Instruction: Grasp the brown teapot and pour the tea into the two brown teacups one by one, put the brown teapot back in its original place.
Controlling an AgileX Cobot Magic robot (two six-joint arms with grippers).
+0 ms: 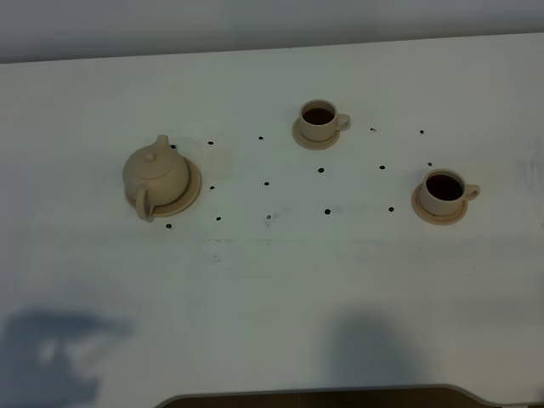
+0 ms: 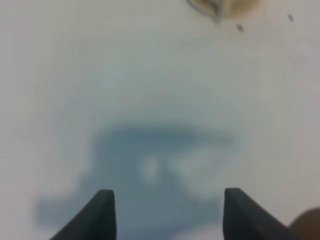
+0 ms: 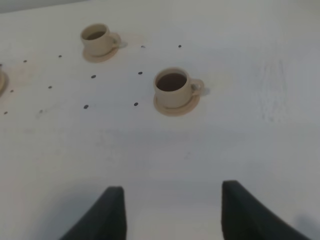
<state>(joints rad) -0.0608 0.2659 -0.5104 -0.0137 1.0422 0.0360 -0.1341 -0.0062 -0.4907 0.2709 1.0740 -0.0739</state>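
Note:
The brown teapot point(image 1: 155, 172) stands with its lid on upon its wide saucer, the original place point(image 1: 194, 189), at the table's left. The two brown teacups point(image 1: 321, 121) point(image 1: 444, 192) sit on small saucers at the back middle and the right, both showing dark tea. Neither gripper appears in the exterior high view; only their shadows fall near the front edge. My left gripper point(image 2: 169, 192) is open over bare table, and a blurred beige edge of the teapot point(image 2: 220, 5) lies far ahead. My right gripper point(image 3: 172, 187) is open and empty, well short of the nearer teacup point(image 3: 172, 86) and the farther teacup point(image 3: 97, 36).
Small black dots point(image 1: 266, 183) mark the white table between the teapot and the cups. A dark strip point(image 1: 323, 398) runs along the table's front edge. A sliver of the wide saucer point(image 3: 1, 82) shows in the right wrist view.

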